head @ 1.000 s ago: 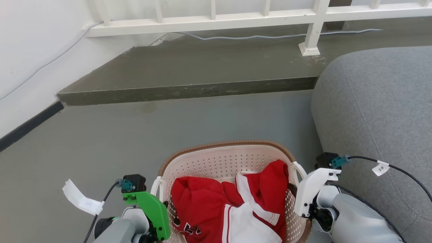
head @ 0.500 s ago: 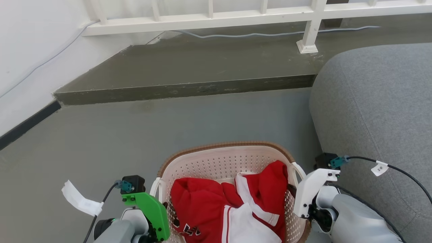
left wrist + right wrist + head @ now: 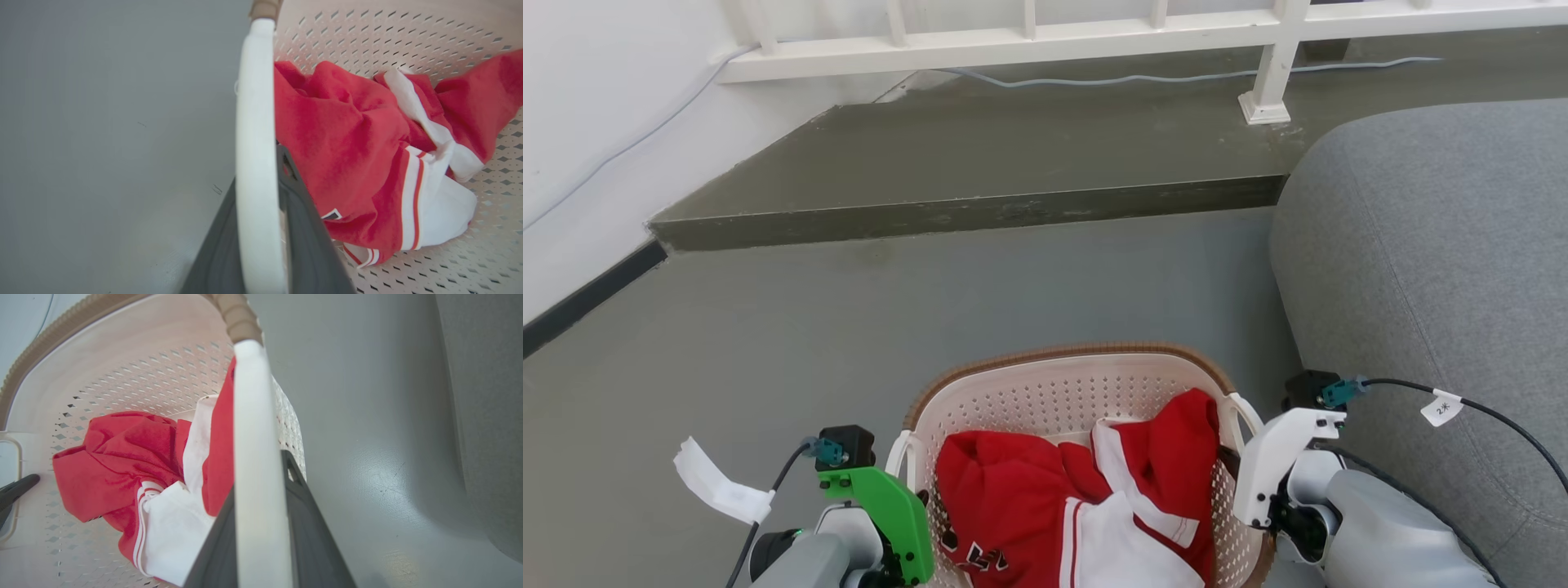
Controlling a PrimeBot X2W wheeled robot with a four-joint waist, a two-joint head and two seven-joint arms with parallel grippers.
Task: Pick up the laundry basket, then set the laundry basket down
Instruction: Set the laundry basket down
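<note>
The left gripper and right gripper stay clamped on the laundry basket handles. The concrete step sits slightly higher because the camera moved, so I judge the carrying continues.

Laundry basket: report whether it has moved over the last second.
Yes, slightly. In the head view the gap between the laundry basket and the raised step has widened, so it has drawn away from the step.
</note>
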